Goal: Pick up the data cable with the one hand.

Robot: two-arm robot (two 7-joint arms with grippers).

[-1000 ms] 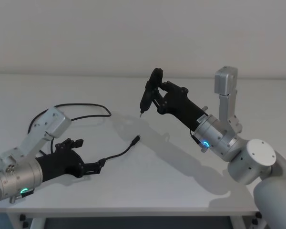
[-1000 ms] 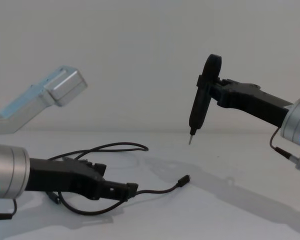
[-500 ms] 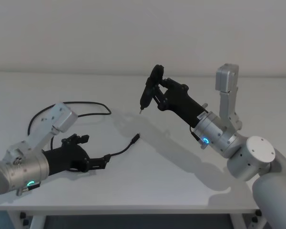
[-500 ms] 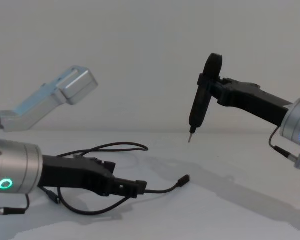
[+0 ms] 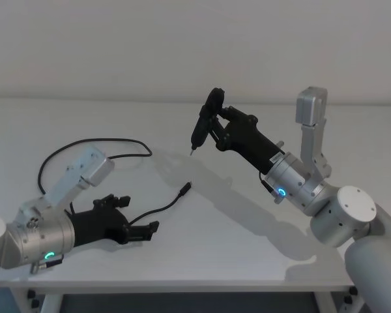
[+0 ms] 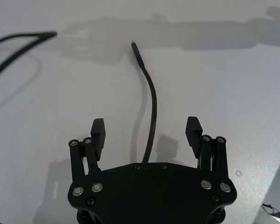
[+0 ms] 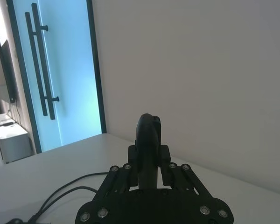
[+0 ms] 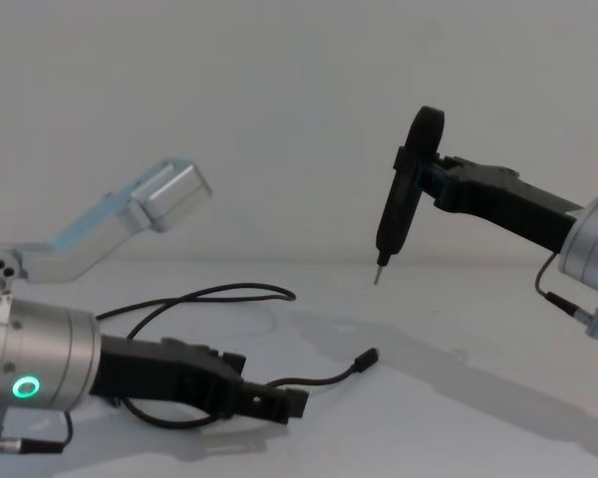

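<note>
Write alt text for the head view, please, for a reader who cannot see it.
The left end effector hovers open, low over a white table, above a loose black cable whose plug end lies just ahead of it. The right end effector is raised above the table's middle, shut on a dark pen-shaped tool that points down.

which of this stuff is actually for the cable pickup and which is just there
For the job:
- data cable, lying in loose loops on the table
- left gripper, open and low, with the cable running between its jaws

Not for the job:
- black pen-shaped tool, held up off the table
- right gripper, shut on that tool, away from the cable
</note>
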